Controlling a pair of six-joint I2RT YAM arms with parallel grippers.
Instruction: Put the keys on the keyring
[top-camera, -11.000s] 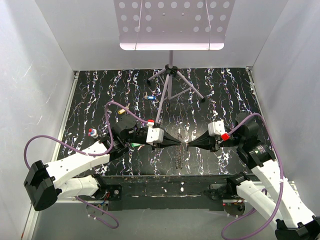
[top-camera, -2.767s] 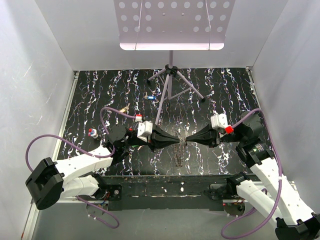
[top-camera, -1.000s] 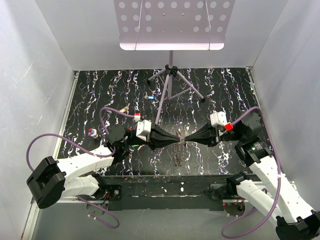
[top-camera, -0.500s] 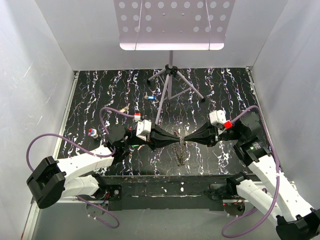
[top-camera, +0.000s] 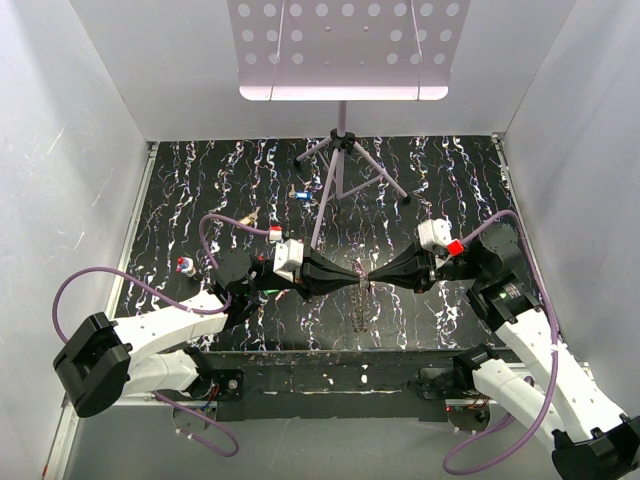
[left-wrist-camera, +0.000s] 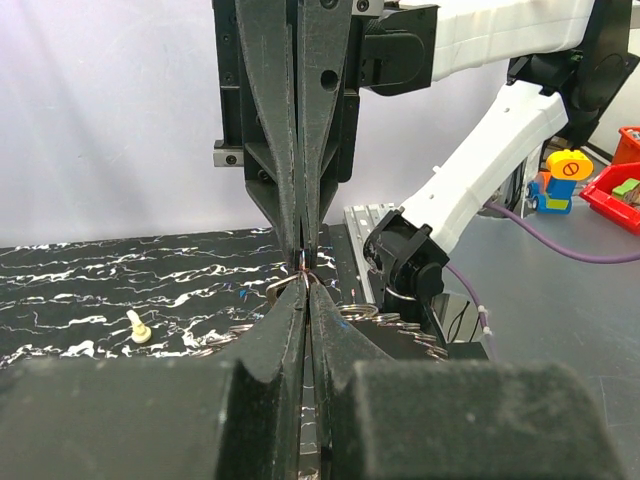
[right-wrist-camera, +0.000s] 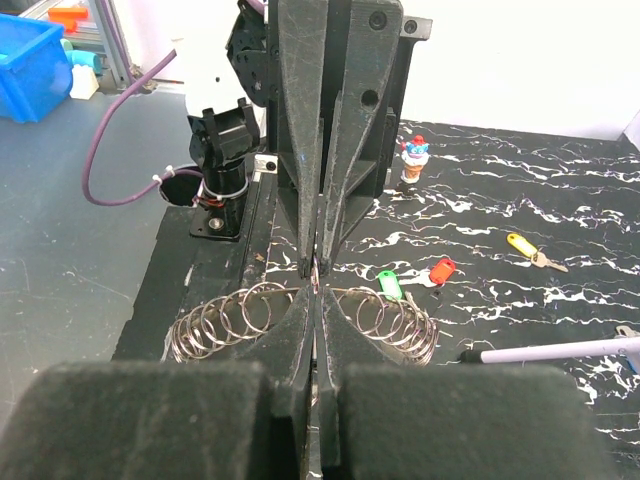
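Black marbled table (top-camera: 200, 200). Left gripper (top-camera: 359, 281) and right gripper (top-camera: 375, 279) are clamped on the keyring, tip-to-tip above the table. Keys (right-wrist-camera: 390, 285) lie loose nearby. Risk: tips slide off-axis and knock the ring away.

keyring (right-wrist-camera: 225, 325): shiny metal | jaws: matt blk plastic | keys (right-wrist-camera: 389, 284): plastic heads

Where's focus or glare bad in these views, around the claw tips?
Top external: the music stand tray has its lower edge blown out white; the marbled mat looks busy. Left wrist: the left claw is soft and dark up close, sharper at its tips. Right wrist: the right claw blurs likewise; the keyring and green key are crisp.
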